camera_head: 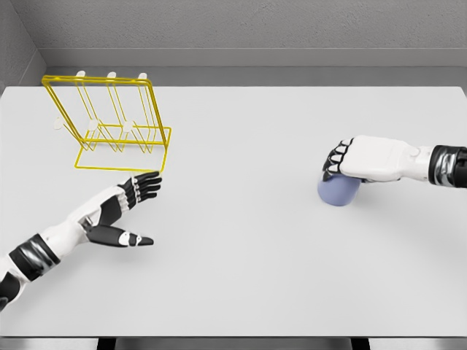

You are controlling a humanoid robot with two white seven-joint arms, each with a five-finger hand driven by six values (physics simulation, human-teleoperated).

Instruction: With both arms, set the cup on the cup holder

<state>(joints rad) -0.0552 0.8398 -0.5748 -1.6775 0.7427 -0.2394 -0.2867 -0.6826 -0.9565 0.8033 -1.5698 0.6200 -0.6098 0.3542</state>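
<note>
Grey walls with a rough, speckled look back a wide, smooth white worktop whose near edge runs along the bottom of the view. Both arms are cut off at the picture's sides, so only forearms and hands show. The cup is partly hidden: the right hand lies over its top, and only the lower, rounded body shows beneath the palm. Whether the cup stands upright or lies on its side is hard to tell. It is pale blue-violet, matte and smooth. The right hand's dark fingers curl down over the cup's far-left edge and touch it; whether they fully grip it cannot be told.

The left hand hangs above the worktop with fingers stretched forward and thumb held apart, holding nothing. Just beyond its fingertips stands the cup holder, a thin yellow wire rack with white-tipped pegs and a rectangular base, well apart from the right hand and the cup.
</note>
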